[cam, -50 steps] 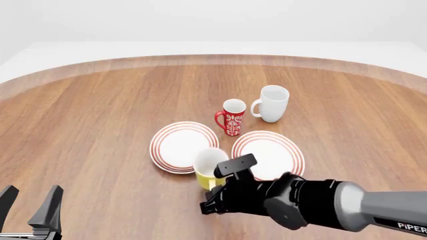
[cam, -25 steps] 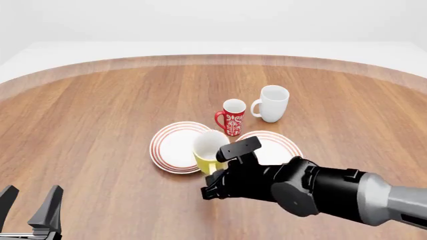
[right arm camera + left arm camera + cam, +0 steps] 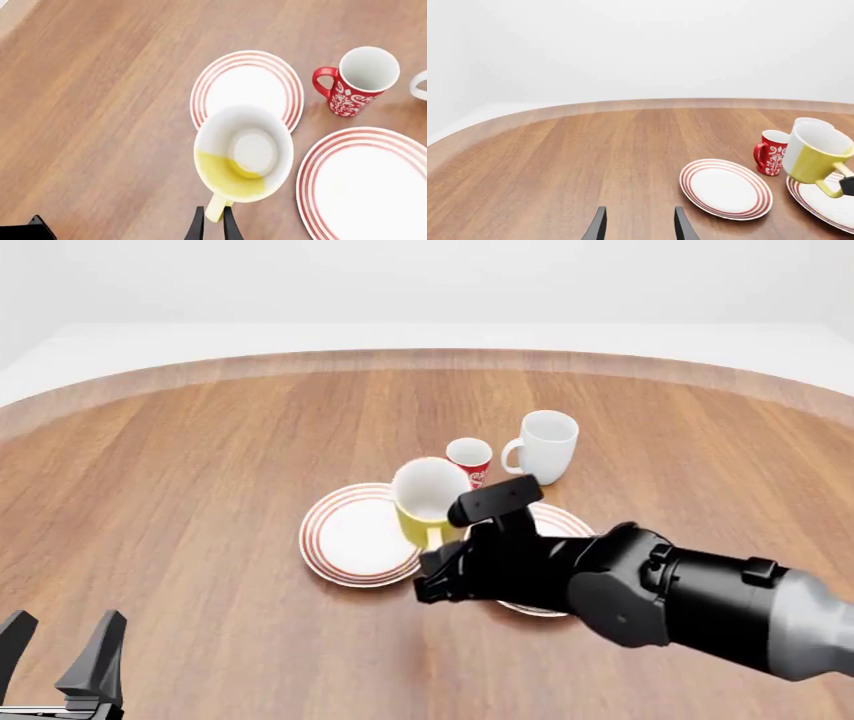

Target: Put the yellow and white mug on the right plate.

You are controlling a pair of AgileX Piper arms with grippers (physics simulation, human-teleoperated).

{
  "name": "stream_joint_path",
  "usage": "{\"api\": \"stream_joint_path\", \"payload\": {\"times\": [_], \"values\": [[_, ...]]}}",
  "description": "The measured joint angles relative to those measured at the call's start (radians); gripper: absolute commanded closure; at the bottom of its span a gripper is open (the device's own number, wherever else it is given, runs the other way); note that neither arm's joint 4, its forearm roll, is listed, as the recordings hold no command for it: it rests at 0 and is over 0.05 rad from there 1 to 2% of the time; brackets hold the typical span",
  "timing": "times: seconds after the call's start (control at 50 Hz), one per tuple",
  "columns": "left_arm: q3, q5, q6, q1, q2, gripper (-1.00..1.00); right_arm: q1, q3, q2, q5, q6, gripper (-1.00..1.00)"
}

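Observation:
The yellow and white mug (image 3: 424,502) hangs in the air, tilted, over the gap between the two plates. My right gripper (image 3: 446,542) is shut on its yellow handle (image 3: 215,209), and the right wrist view looks down into its white inside (image 3: 243,150). The right plate (image 3: 566,524), white with red rings, lies mostly hidden behind my right arm; it shows more fully in the right wrist view (image 3: 367,185) and the left wrist view (image 3: 824,200). My left gripper (image 3: 60,642) stands open and empty at the near left, far from the mug (image 3: 815,156).
The left plate (image 3: 350,536) lies just left of the held mug. A red patterned mug (image 3: 470,455) and a larger white mug (image 3: 545,445) stand upright just behind the plates. Bare wooden tabletop (image 3: 200,470) spreads to the left and far side.
My right gripper has lifted the yellow mug off the table and carried it up and away from me, towards the plates. The left arm has not moved.

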Motion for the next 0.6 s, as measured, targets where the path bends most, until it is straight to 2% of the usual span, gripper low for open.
{"api": "stream_joint_path", "payload": {"times": [0.6], "values": [[0.000,0.000,0.000,0.000,0.000,-1.00,-0.044,0.009,-0.001,-0.006,-0.029,1.00]]}}
